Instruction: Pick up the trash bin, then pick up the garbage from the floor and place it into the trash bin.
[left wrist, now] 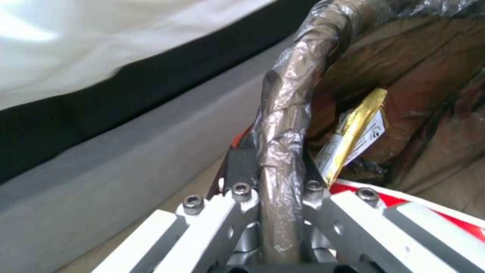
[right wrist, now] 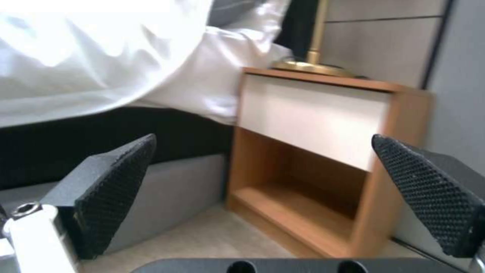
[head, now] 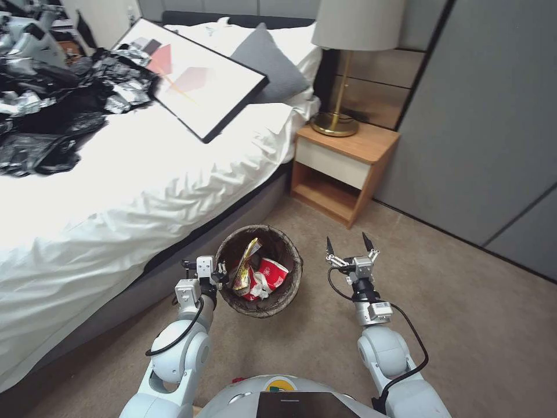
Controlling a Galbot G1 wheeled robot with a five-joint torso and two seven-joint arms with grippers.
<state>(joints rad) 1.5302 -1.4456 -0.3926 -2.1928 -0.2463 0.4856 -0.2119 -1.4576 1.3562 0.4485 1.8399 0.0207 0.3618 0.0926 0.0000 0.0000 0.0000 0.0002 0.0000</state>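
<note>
Bedside, trash bin (head: 290, 293) holds garbage (head: 258, 277).

Bare carpet (head: 464, 325) lies open ahead and to the right. The bed (head: 116, 191) walls off the left, with the trash bin (head: 293, 258) just beside its grey base. The nightstand (head: 342, 168) and grey wall panels (head: 487, 128) close the far side; its lower shelf looks empty, probably.

I'm working in a bedroom: a bed (head: 145, 174) with white sheets and a grey pillow (head: 270, 67) fills my left side. Beside it stands a wooden nightstand (head: 345, 168) carrying a brass lamp (head: 348, 64), with beige carpet (head: 476, 325) underfoot.
</note>
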